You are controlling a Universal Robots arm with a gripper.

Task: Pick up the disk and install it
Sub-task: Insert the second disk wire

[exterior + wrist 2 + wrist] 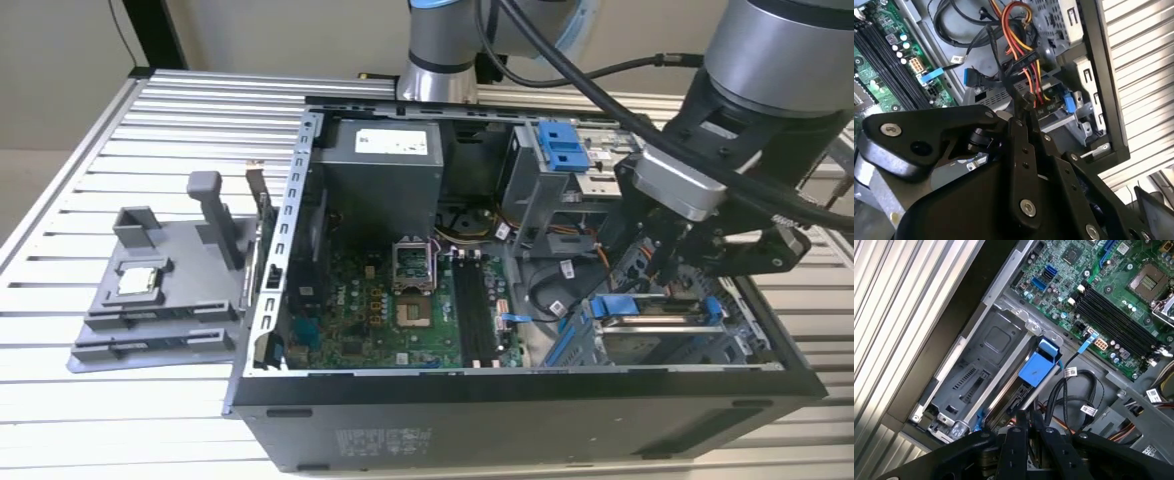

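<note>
Inside the case, the gripper (1026, 416) has its jaws pinched shut above the disk (1035, 371).

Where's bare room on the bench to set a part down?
The ribbed metal tabletop is bare in front of the grey plastic fixture, and behind it. The open black computer case is crowded, with the tool working above the blue-bracketed silver disk.

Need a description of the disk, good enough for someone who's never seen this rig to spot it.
Start at the open computer case on the slatted table. Go to its corner at the exterior view's right, below the tool. The disk sits there in the drive bay: a silver-grey slab under a blue bracket, unlike the drive-less blue tab farther back.
</note>
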